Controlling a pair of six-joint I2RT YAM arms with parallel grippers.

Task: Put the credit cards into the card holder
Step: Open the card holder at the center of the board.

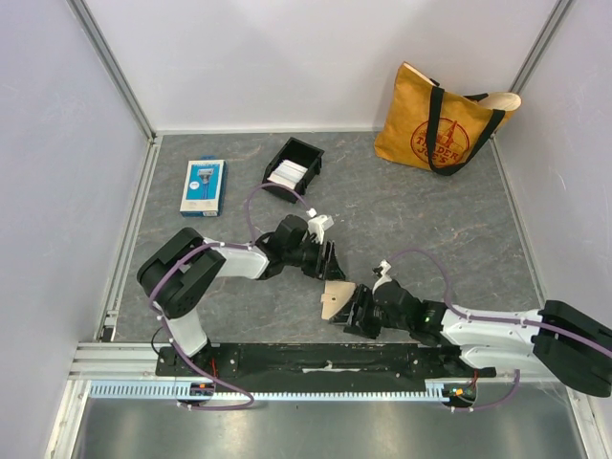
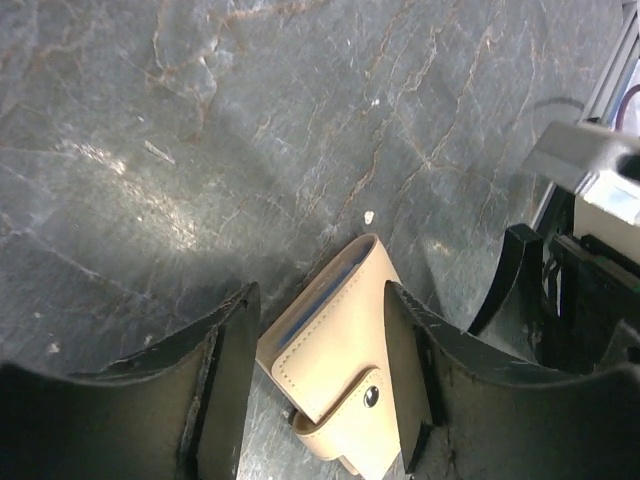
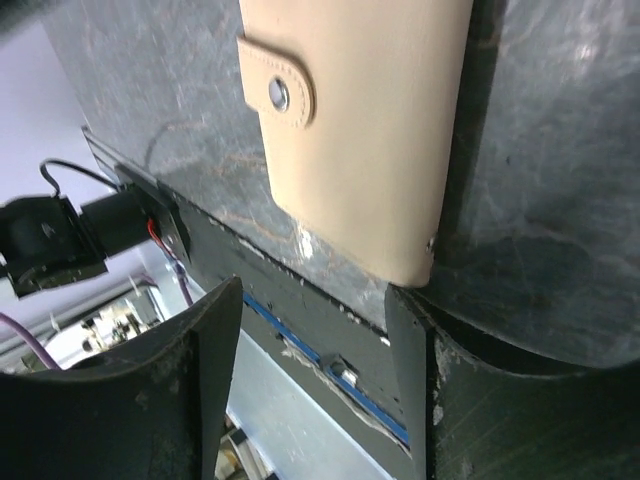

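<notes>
The tan card holder [image 1: 335,301] lies on the table between my two grippers, folded shut with its snap tab fastened. In the left wrist view the card holder [image 2: 345,360] shows a blue card edge in its slot. My left gripper [image 1: 325,260] is open just above it, and in its own view [image 2: 318,300] the fingers stand either side of the holder. My right gripper [image 1: 363,311] is open beside the holder [image 3: 370,130]. In its own view [image 3: 313,295] one fingertip [image 3: 410,310] is at the holder's corner. White credit cards [image 1: 287,174] sit in a black tray.
The black tray [image 1: 304,153] stands at the back centre. A blue-and-white retail package [image 1: 203,186] lies at the back left. A yellow tote bag [image 1: 445,124] leans on the far wall at the right. The black base rail [image 1: 325,359] runs along the near edge.
</notes>
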